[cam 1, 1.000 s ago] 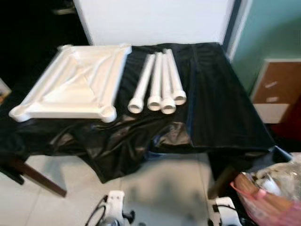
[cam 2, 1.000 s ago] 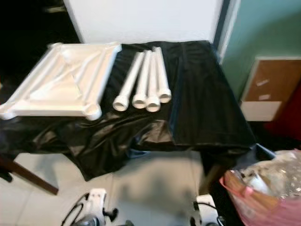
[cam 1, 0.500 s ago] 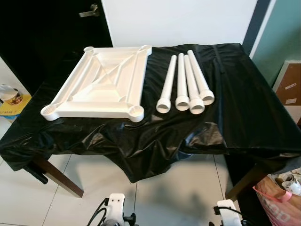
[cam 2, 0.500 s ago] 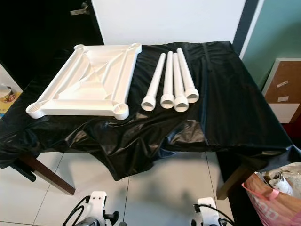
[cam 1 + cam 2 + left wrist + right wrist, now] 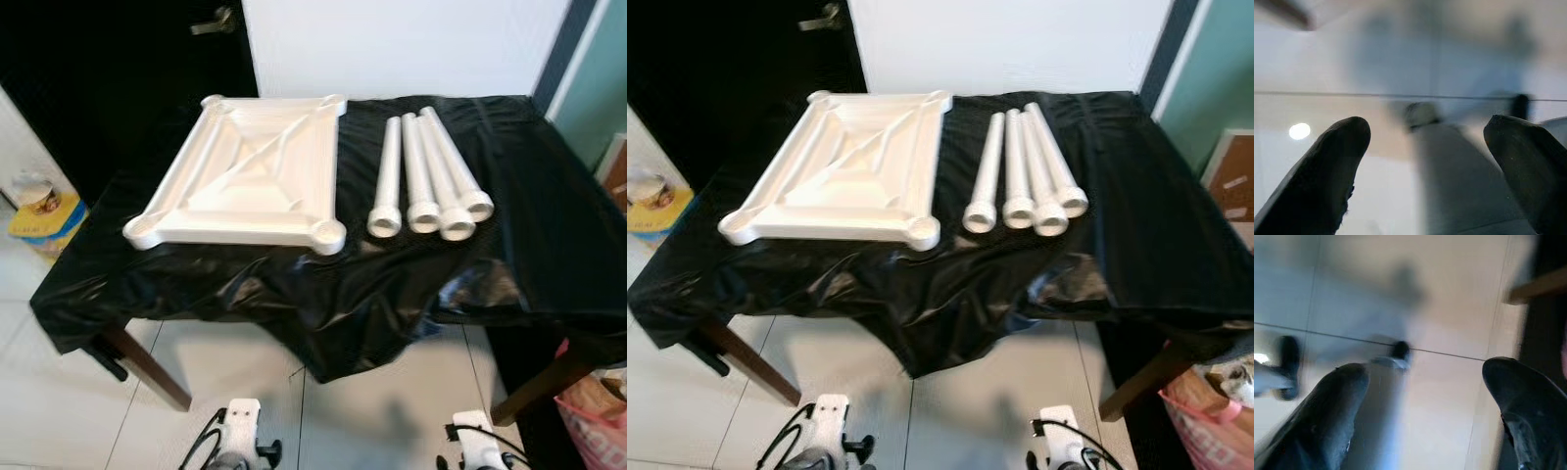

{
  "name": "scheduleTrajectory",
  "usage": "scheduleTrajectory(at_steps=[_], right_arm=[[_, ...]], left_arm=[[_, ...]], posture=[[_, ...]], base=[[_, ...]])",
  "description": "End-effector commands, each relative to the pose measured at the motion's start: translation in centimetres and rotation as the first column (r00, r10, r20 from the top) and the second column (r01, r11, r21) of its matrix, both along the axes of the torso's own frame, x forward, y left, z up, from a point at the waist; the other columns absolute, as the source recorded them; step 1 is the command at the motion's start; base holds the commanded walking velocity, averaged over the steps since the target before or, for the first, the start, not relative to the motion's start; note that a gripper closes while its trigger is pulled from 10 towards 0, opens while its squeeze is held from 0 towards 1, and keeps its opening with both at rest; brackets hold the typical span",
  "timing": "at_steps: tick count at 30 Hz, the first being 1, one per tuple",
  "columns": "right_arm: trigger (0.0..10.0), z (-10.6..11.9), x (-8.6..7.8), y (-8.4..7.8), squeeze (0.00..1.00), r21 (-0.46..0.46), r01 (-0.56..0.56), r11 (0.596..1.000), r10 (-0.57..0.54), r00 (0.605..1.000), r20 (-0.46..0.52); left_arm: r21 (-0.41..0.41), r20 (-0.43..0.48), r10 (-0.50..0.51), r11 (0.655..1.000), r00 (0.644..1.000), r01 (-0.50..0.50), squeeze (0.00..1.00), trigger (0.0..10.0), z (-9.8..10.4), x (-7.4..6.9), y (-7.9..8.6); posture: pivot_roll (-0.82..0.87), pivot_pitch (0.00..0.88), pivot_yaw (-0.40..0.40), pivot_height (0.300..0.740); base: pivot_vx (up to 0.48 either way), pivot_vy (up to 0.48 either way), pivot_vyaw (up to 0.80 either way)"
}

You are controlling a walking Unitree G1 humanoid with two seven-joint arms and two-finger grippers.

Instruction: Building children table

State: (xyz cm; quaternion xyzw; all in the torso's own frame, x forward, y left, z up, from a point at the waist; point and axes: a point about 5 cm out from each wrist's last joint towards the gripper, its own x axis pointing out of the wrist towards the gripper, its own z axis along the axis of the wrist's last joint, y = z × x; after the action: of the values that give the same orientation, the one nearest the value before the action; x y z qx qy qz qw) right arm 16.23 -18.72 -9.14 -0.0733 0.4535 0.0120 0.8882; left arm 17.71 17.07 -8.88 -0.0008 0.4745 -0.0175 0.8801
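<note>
Since the earlier frame our view is shifting, so the black-covered table point(image 5: 549, 284) now sits more to the right; the parts themselves are not moving. We are judging the build as not yet begun: the white tabletop point(image 5: 255, 176) is lying underside up, and the four white legs point(image 5: 428, 181) are lying loose just beside it. We are keeping the left gripper point(image 5: 1425, 161) and right gripper point(image 5: 1425, 406) spread apart and empty, low over the floor, well apart from the tabletop.
</note>
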Motion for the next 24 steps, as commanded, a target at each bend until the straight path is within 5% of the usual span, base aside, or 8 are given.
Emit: scheduleTrajectory(at_steps=[1, 24], right_arm=[[10.0, -0.1, -0.5, -0.9, 0.0, -0.022, 0.008, 1.0, -0.008, 1.0, -0.025], [10.0, -0.3, -1.7, -2.2, 0.0, -0.047, 0.014, 0.999, -0.016, 0.999, -0.032]], left_arm=[[-0.001, -0.002, -0.023, 1.0, 1.0, 0.023, 0.0, 10.0, 0.0, 0.1, -0.6], [0.041, 0.007, -0.099, 0.994, 0.995, 0.099, 0.0, 10.0, -0.3, -0.8, 0.0]], posture=[[-0.02, 0.0, 0.025, 0.74], [-0.01, 0.0, 0.016, 0.74]], base=[[0.0, 0.0, 0.0], [0.0, 0.0, 0.0]])
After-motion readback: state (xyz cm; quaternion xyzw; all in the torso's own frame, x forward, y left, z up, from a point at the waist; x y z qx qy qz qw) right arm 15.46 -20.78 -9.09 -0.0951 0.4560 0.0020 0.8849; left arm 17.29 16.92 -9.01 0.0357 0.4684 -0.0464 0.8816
